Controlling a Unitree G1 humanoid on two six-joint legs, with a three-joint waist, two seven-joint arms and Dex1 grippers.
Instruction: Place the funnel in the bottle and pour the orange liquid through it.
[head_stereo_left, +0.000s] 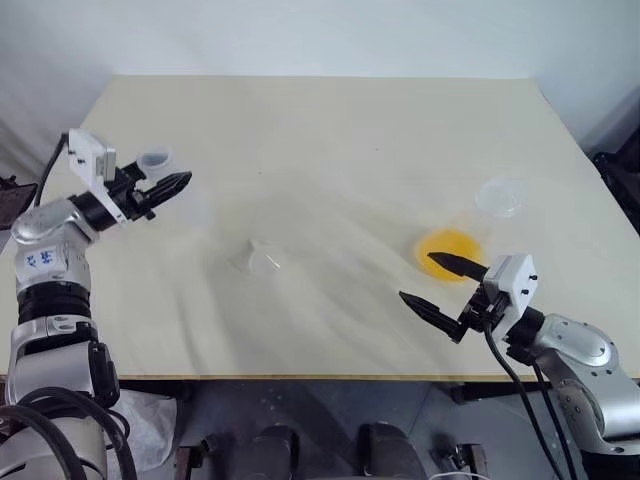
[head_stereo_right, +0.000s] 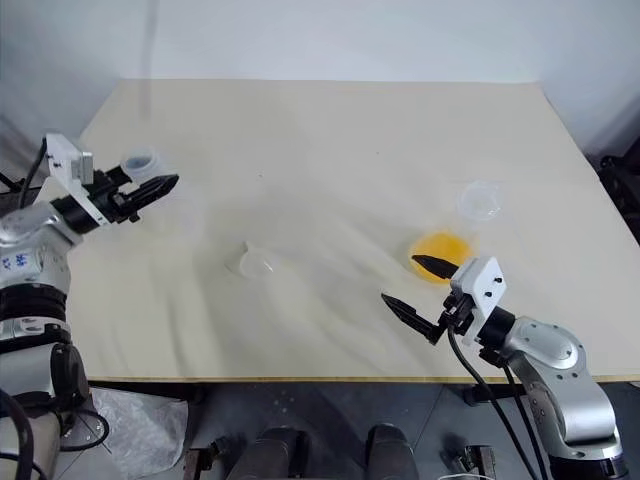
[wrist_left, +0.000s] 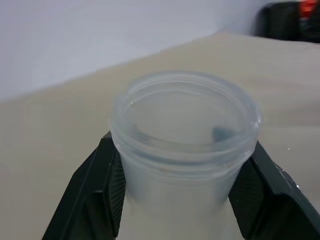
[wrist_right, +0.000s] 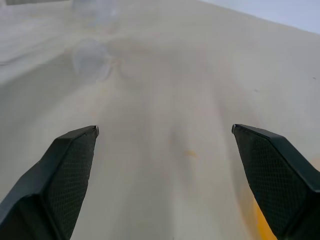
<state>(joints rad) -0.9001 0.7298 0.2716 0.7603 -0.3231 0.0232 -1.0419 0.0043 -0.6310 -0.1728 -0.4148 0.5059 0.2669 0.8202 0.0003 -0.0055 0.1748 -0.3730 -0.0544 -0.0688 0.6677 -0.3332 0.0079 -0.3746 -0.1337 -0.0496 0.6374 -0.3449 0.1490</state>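
- The funnel (head_stereo_left: 262, 260) lies on its side on the table (head_stereo_left: 330, 130), near the middle, a little toward the robot's left. Nothing touches it.
- The bottle (wrist_left: 185, 145) is at the left side of the table, between the two black fingers (wrist_left: 97, 195) of the left gripper (head_stereo_left: 168, 186). The fingers press on both sides of it, just under the wide mouth, so this gripper is closed on the bottle.
- The bottle is upright with its mouth open to the top. I cannot tell if its base touches the table.
- The orange liquid (head_stereo_left: 448, 250) is in a clear flask (head_stereo_left: 499, 197) with a broad base and a narrow neck, on the right side of the table, well apart from the bottle and the funnel.
- The right gripper (head_stereo_left: 440, 285) hangs over the table just beside the flask, on the near side. Its fingers (wrist_right: 70, 175) are spread wide and hold nothing.
- In the right wrist view the funnel (wrist_right: 91, 59) shows faintly farther along the table.
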